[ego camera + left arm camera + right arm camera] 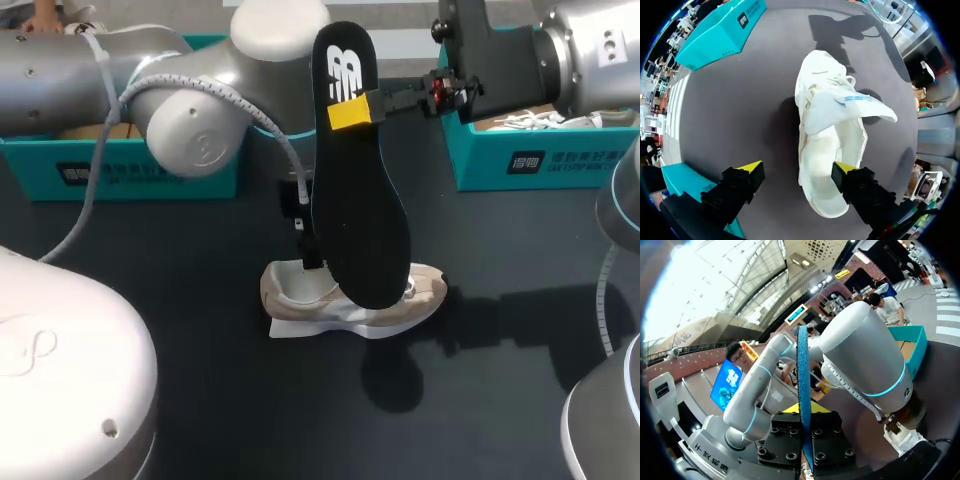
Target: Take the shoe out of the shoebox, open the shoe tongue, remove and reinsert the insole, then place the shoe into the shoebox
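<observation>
In the head view the right gripper (352, 110) held the black insole (360, 220) upright, its lower end in the air, hiding part of the shoe (425, 292) on the table. To reinsert it well, that end should slide in slanted. The right shoebox (545, 160) held something white, and the left shoebox (140, 172) was mostly hidden. In the left wrist view the left gripper (799, 169) had its fingers apart around the heel. In the right wrist view the fingers were clamped on the insole.
</observation>
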Action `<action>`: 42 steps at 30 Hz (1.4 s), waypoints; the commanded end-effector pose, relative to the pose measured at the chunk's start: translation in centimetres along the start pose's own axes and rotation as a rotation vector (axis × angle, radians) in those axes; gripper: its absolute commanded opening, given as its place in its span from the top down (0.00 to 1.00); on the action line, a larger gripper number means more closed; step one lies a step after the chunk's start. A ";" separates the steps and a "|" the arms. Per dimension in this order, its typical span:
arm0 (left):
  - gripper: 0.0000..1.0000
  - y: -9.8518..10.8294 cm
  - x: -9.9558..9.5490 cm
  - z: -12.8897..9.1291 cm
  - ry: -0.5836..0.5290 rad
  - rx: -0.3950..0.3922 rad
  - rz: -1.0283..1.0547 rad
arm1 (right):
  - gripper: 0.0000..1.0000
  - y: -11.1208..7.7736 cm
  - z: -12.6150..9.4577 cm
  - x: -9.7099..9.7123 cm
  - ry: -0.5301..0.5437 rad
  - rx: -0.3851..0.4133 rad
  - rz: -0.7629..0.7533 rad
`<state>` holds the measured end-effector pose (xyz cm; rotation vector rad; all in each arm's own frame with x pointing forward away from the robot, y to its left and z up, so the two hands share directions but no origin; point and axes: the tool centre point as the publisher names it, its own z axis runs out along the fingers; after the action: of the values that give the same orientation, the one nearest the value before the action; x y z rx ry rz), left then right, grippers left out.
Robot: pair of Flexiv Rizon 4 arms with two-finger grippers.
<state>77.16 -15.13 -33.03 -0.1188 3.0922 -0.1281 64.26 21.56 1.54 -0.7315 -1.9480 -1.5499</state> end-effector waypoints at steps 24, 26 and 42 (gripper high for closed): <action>1.00 -2.7 0.2 6.7 0.182 0.043 -0.005 | 1.00 0.1 0.3 0.0 -0.002 0.003 0.002; 1.00 -2.8 0.3 6.5 0.189 0.046 -0.003 | 1.00 0.1 0.3 0.0 -0.002 0.003 0.002; 1.00 -5.0 -1.6 2.8 0.331 -0.068 0.319 | 1.00 0.1 0.3 0.0 -0.002 0.003 0.002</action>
<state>78.76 -18.97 -36.36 0.4442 3.3890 -0.2043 64.26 21.55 1.54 -0.7316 -1.9480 -1.5497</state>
